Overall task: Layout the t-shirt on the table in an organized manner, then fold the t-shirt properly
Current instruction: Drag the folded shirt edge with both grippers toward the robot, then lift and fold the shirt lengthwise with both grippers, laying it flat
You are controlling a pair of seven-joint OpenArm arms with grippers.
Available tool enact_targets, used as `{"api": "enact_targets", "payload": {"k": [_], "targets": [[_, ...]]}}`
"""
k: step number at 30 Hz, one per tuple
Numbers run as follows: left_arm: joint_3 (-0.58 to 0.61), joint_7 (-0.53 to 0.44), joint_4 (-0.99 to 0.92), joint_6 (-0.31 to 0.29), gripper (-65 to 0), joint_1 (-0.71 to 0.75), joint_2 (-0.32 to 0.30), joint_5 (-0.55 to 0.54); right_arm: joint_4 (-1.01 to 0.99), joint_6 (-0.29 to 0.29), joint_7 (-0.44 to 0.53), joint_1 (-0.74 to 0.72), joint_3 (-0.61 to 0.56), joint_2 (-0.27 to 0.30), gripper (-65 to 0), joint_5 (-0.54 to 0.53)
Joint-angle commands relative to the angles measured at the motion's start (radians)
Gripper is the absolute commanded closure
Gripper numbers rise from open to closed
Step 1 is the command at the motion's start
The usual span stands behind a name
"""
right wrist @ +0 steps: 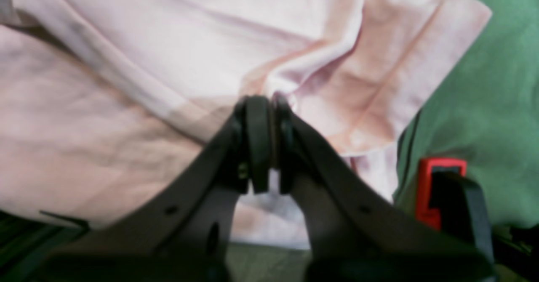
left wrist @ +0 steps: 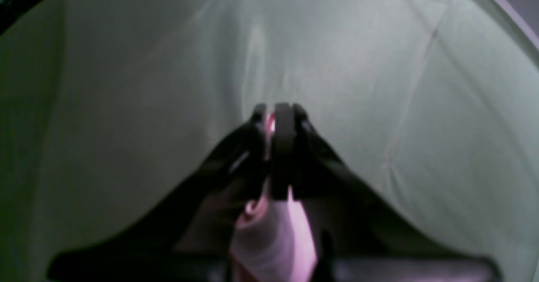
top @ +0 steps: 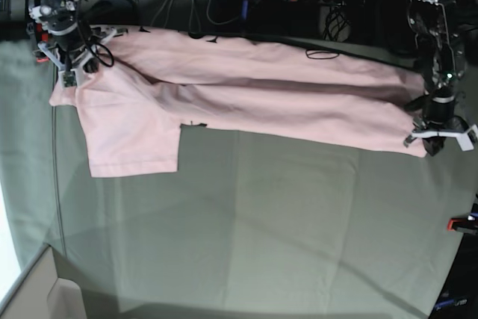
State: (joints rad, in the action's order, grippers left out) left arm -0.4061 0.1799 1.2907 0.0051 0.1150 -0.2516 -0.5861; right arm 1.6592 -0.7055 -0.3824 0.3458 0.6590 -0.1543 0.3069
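Nearest, table: the large flat table (top: 261, 229) under creased pale grey-green cloth lies bare across its front half.
Red clamp: a small red clamp (top: 463, 223) sits at the table's edge on the base view's right.
T-shirt: the light pink short-sleeved cotton t-shirt (top: 246, 98) stretches in a long band across the far side, one sleeve hanging toward the front on the view's left.
Left gripper: the black left gripper (left wrist: 276, 109) has its jaws together on a pink fold, apparently the shirt's end, though the wrist view is blurred.
Right gripper: the black right gripper (right wrist: 269, 101) is clamped on a ridge of pink cloth at the opposite far corner.
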Motion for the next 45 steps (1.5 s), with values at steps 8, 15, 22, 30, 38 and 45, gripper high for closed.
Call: {"api": "enact_targets", "payload": {"k": [8,15,22,30,38,45], "targets": [[-0.004,-0.027,-0.016,-0.003,-11.9,-0.05,-0.016,0.001,0.011,0.007,0.047,-0.003,0.005,0.006,-0.3,-0.013],[-0.004,-0.027,-0.018,-0.003,-24.6,-0.033,-0.012,0.001,0.019,0.007,0.046,-0.004,0.008,0.006,-0.3,-0.012],[-0.007,-0.027,-0.024,-0.003,-24.8,-0.041,-0.005,0.002,0.017,0.007,0.044,-0.004,0.009,0.006,-0.3,-0.012],[-0.001,-0.026,-0.21,0.002,-25.0,-0.216,-0.013,0.028,0.016,0.007,0.044,-0.004,0.009,0.006,-0.3,-0.01],[0.049,-0.032,-0.448,-0.001,-25.1,-0.311,-0.004,0.214,0.014,0.007,0.044,-0.004,0.009,0.006,-0.3,-0.01],[0.08,-0.032,-0.481,-0.003,-25.2,-0.332,-0.004,0.217,0.012,0.007,0.043,-0.004,0.008,0.006,-0.3,-0.01]]}}
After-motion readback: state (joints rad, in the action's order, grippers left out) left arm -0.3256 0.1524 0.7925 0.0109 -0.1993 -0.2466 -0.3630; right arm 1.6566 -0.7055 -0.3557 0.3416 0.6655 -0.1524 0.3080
